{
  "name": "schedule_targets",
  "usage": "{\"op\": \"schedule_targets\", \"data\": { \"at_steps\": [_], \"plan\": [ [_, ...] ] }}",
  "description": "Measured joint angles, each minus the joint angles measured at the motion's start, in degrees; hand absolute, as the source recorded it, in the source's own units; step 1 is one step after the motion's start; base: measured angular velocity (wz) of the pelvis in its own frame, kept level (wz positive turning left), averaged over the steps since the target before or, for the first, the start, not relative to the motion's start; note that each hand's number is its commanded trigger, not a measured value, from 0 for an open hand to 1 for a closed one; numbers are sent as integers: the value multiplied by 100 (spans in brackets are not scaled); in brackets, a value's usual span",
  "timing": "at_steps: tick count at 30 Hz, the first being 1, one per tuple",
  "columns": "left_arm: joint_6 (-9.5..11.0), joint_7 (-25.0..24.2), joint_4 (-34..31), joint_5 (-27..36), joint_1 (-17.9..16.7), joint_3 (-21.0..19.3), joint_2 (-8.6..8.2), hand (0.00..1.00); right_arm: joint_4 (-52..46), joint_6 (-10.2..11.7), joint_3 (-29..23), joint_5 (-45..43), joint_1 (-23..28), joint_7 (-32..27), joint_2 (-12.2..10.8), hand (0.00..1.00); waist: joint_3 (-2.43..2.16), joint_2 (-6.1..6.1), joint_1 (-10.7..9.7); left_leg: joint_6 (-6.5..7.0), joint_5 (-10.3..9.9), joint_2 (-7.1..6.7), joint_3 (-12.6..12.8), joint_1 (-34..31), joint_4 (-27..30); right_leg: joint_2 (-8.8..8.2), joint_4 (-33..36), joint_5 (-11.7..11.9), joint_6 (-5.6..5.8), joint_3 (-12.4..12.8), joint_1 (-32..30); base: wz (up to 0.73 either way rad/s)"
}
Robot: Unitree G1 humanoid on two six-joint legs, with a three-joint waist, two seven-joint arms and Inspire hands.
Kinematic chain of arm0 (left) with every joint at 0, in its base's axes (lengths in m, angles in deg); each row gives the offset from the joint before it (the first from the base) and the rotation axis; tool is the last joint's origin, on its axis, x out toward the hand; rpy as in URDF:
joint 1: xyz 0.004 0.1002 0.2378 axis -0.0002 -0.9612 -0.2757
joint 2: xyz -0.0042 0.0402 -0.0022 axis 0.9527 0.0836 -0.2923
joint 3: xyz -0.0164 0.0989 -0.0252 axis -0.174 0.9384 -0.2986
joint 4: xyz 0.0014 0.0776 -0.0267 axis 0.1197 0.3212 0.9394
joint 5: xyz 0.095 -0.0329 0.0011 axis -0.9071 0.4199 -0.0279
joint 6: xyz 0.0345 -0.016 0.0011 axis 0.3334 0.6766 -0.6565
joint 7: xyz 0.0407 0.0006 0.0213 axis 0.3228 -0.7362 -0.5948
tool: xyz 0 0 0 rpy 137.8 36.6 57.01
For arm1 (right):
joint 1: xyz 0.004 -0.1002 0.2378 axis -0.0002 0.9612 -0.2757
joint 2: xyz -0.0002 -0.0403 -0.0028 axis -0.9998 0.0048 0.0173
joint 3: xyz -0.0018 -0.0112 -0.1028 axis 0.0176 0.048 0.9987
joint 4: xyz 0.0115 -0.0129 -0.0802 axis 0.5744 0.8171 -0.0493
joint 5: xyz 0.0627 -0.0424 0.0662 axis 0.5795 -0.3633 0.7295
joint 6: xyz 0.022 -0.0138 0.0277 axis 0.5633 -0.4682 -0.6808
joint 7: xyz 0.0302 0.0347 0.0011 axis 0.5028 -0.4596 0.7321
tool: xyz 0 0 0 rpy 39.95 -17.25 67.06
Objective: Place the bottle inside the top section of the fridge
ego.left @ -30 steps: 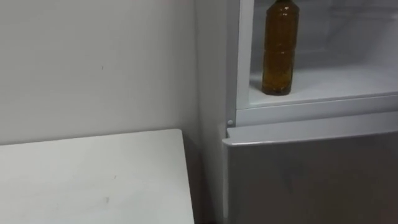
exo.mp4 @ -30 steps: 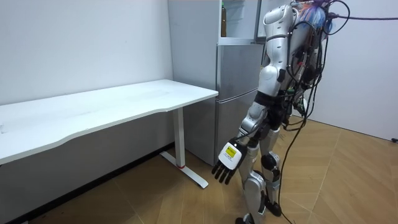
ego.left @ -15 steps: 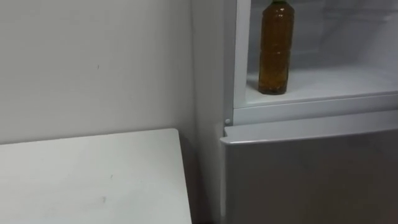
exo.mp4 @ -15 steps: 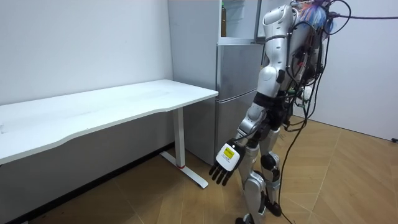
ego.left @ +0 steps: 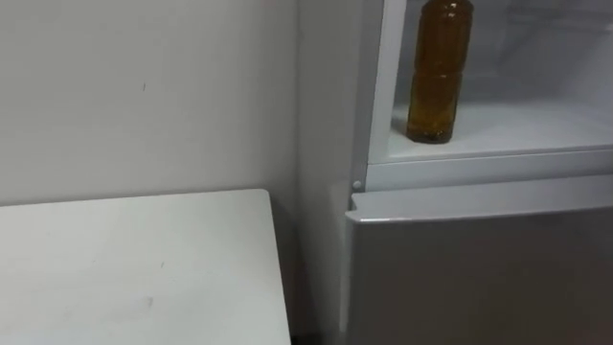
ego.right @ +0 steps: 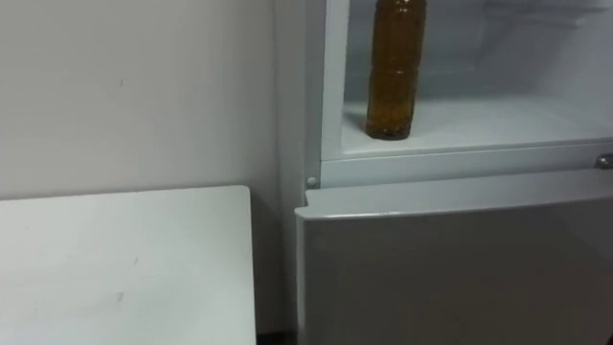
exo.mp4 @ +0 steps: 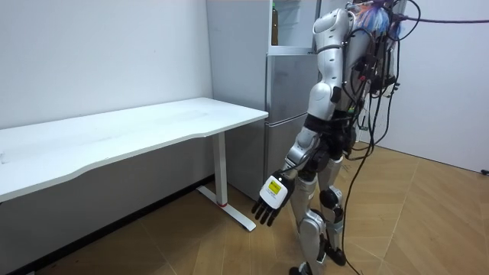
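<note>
- One tall amber-brown plastic bottle (ego.left: 439,72) is standing upright on the white shelf (ego.left: 536,129) of the open upper fridge compartment (ego.left: 378,96), tucked close to its left wall, and nothing is touching it!
- Below it, the grey lower fridge door (ego.left: 479,278) is closed, and the flat white table (ego.left: 134,268) sits just left of the fridge against the pale wall.
- Over in the room view, the robot stands upright facing the fridge, its left robot hand (exo.mp4: 270,197) hanging low by its leg, fingers spread loose and holding nothing.
- By the look of things the placing itself is done: the bottle is where the task wants it.
- How would it handle? It looks filled nearly to the neck, so I'd judge it fairly weighty, with a smooth wall that could slip and give a little under a hard squeeze.
- Best hold would be a wrap around the ribbed middle of the body, not the narrow neck.
- It's tall on a small base, so a nudge near the top could tip it on that slick shelf.
</note>
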Motion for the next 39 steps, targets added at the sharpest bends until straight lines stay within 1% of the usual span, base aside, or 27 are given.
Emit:
{"op": "schedule_targets", "data": {
  "at_steps": [2, 4, 6, 8, 10, 14, 16, 19, 22, 29, 36, 39],
  "plan": [
    [5, -32, -41, -89, -3, -28, 1, 0, -137, 5, -135, -248, -48, 4, 55, 0, 10, -35, -9, 0, 0, 1, -4, -27, 0, 0, -1, 2, -3, -21, -17, 6],
    [0, -67, -72, -193, -31, -137, -17, 0, -497, -1, -358, -300, -105, -2, 82, 0, 1, -73, 24, 0, 0, 2, -4, -28, -4, 0, -9, 2, -3, -24, -16, 0],
    [-2, -101, -73, -311, -28, -215, -13, 0, -841, 0, -414, -406, -124, 16, 128, 0, 4, -80, 21, 0, 0, 2, -6, -30, -5, -1, -12, 2, -3, -25, -15, 0],
    [-6, -145, -82, -336, -8, -222, -9, 0, -939, -3, -428, -558, -156, 73, 222, 0, 5, -87, 18, 0, 0, 0, -6, -34, -5, -3, -11, 2, -3, -24, -20, 0],
    [-15, -193, -73, -334, -5, -219, -11, 0, -1031, -16, -497, -546, -168, 117, 232, 0, 5, -96, 30, 0, 0, -1, -5, -31, -7, -4, 2, 0, 0, -23, -26, 0],
    [-86, -264, -63, -350, 3, -252, -11, 0, -1278, -17, -497, -548, -188, 144, 232, 0, 3, -110, 29, 0, 0, -2, -4, -24, -8, -4, 75, -25, -11, 9, -72, -4],
    [-92, -277, -20, -526, 25, -276, -9, 0, -1388, -17, -497, -550, -236, 170, 232, 0, 7, -151, 29, 0, 0, -2, -6, -35, -7, -5, 134, -39, -21, 19, -112, -2],
    [-98, -283, 32, -712, 33, -272, -18, 0, -1490, -14, -469, -675, -233, 145, 228, 0, 9, -161, 40, 0, 0, -1, -5, -35, -2, -4, 134, -39, -21, 23, -113, 0],
    [-105, -275, 76, -732, 32, -272, -18, 0, -1491, -14, -375, -996, -234, 111, 227, 0, 9, -161, 69, 0, 0, -2, -3, -34, 2, -4, 150, -40, -19, 38, -126, 0],
    [-127, -280, 112, -789, 33, -272, -19, 0, -1511, -14, -308, -1053, -235, 81, 227, 0, 10, -167, 128, 0, 0, -2, -6, -43, 13, -3, 154, -41, -19, 41, -130, 0],
    [-125, -337, 141, -791, 98, -280, -17, 0, -1518, -20, -264, -1474, -237, 88, 227, 0, 12, -164, 157, 0, 0, -5, -5, -51, 19, -12, 198, -44, -23, 43, -159, 0],
    [-124, -426, 140, -791, 107, -313, -13, 0, -1524, -81, -243, -1729, -246, 109, 227, 0, 12, -164, 167, 0, 0, -3, -6, -58, 27, -12, 202, -47, -27, 44, -166, 0]
  ]
}}
